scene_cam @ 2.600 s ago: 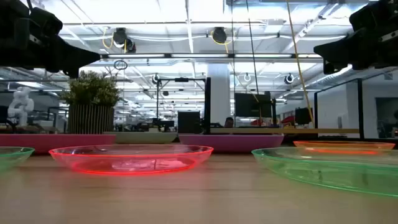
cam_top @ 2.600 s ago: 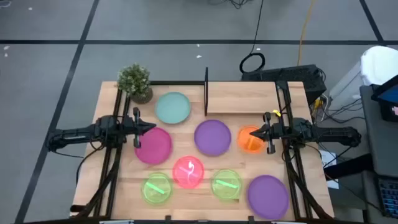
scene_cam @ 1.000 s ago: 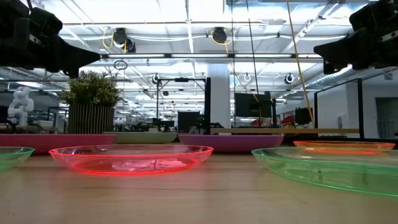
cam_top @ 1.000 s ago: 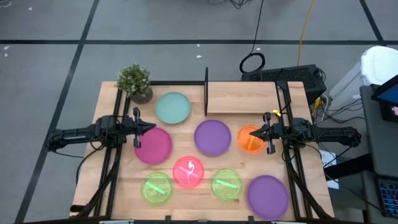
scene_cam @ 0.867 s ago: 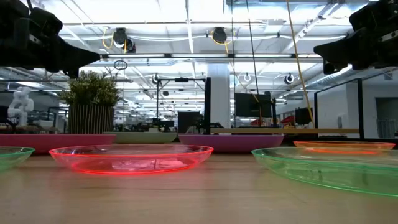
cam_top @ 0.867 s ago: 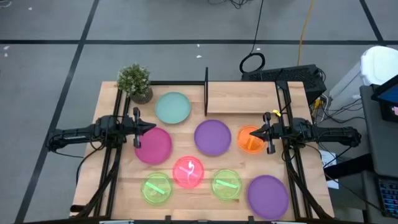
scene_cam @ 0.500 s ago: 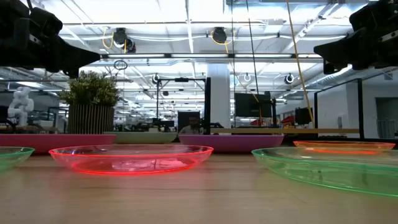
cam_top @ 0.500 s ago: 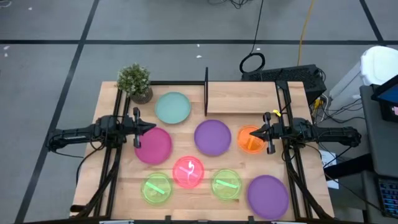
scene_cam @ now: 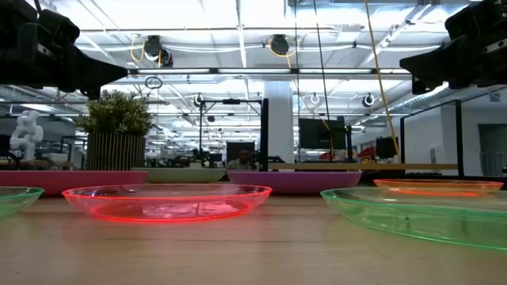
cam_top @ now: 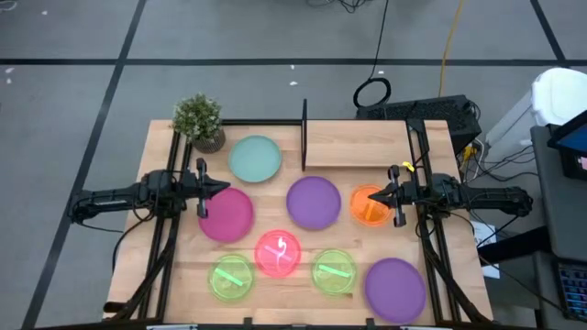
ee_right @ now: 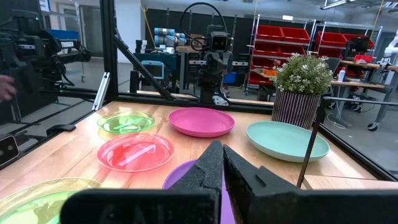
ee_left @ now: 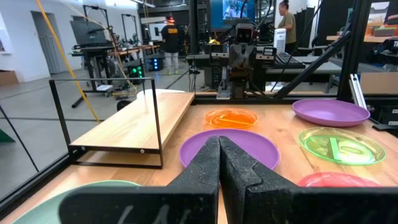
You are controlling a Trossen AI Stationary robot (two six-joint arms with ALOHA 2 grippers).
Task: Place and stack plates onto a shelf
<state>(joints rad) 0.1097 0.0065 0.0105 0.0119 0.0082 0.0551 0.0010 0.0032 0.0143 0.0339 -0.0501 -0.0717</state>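
Observation:
Eight plates lie flat on the tabletop: pale teal [cam_top: 255, 158], magenta [cam_top: 226, 214], purple [cam_top: 314, 201], orange [cam_top: 368, 204], pink [cam_top: 277, 254], two green [cam_top: 231, 277] [cam_top: 334, 271], and a second purple [cam_top: 395, 288]. The shelf [cam_top: 356, 145], a low wood board with a black upright panel [cam_top: 304, 136], stands at the far middle and holds nothing. My left gripper [cam_top: 223, 186] is shut, raised over the magenta plate's far edge. My right gripper [cam_top: 374, 196] is shut, raised over the orange plate. Both are empty.
A potted plant [cam_top: 199, 120] stands at the table's far left corner beside the teal plate. Black arm frames run along the left [cam_top: 165, 229] and right [cam_top: 431, 229] sides of the table. People show in the room beyond in the left wrist view [ee_left: 169, 37].

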